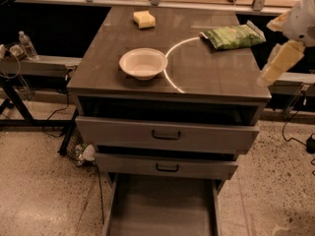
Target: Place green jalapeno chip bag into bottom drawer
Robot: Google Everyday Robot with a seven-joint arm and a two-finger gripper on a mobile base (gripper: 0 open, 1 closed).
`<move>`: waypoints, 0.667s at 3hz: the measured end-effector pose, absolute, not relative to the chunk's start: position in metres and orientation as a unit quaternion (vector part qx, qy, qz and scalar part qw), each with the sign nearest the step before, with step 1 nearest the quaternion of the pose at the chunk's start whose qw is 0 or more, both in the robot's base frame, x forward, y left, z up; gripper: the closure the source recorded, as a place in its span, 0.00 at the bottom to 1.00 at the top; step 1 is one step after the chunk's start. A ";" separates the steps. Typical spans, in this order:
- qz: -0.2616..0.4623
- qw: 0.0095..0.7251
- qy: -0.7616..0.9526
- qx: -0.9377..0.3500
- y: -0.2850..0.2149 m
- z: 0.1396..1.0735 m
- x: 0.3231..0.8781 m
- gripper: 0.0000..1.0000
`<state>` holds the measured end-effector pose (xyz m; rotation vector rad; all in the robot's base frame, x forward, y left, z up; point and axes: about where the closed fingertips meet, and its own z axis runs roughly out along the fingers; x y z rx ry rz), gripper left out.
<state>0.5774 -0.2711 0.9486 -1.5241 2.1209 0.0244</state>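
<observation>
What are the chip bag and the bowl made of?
The chip bag looks like crinkly foil, going by its wrinkles. The bowl looks smooth, plain white, maybe plastic or ceramic. The gripper hangs by the tabletop's right edge.

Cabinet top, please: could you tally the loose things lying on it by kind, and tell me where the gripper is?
Green jalapeno chip bag: 1
White bowl: 1
Yellow sponge: 1
Total: 3
The gripper hangs off the right edge of the cabinet top, just right of the bag and not touching it.
</observation>
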 end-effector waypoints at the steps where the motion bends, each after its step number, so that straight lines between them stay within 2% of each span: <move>1: 0.008 0.316 0.789 -0.527 -0.294 0.940 0.636 0.00; 2: -0.010 0.351 0.784 -0.512 -0.297 0.947 0.662 0.00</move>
